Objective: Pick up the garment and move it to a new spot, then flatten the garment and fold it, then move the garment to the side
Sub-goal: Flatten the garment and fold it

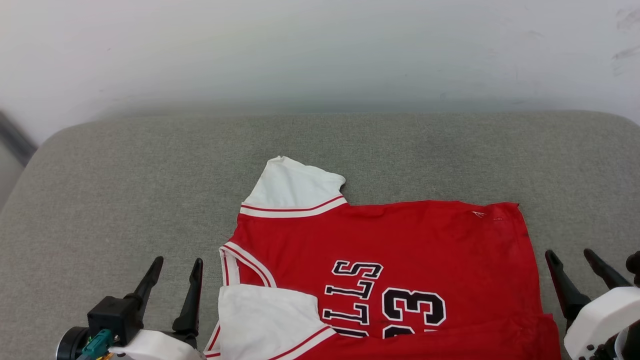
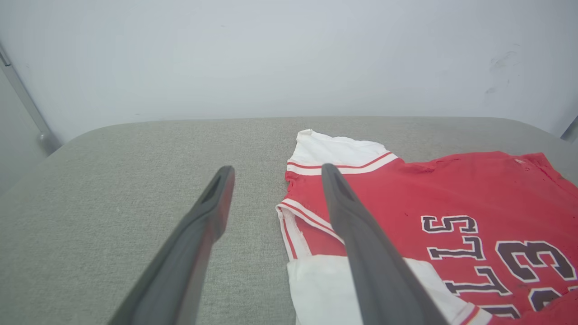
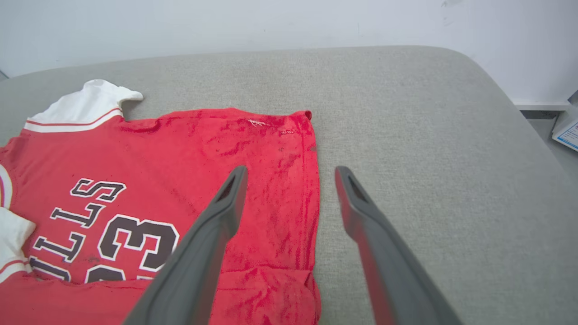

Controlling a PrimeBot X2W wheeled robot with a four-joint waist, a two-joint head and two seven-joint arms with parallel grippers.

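Lying flat on soft grey cloth cushion (image 1: 125, 190): thin red shirt with white sleeves (image 1: 400, 240), near side likely folded once. Left gripper (image 1: 179, 261), right gripper (image 1: 569, 253) spread wide, holding nothing. More folding, then moving aside.

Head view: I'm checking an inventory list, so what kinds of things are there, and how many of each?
red jersey: 1
grippers: 2, the left gripper and the right gripper, both open
grey fabric cushion: 1
Total: 4
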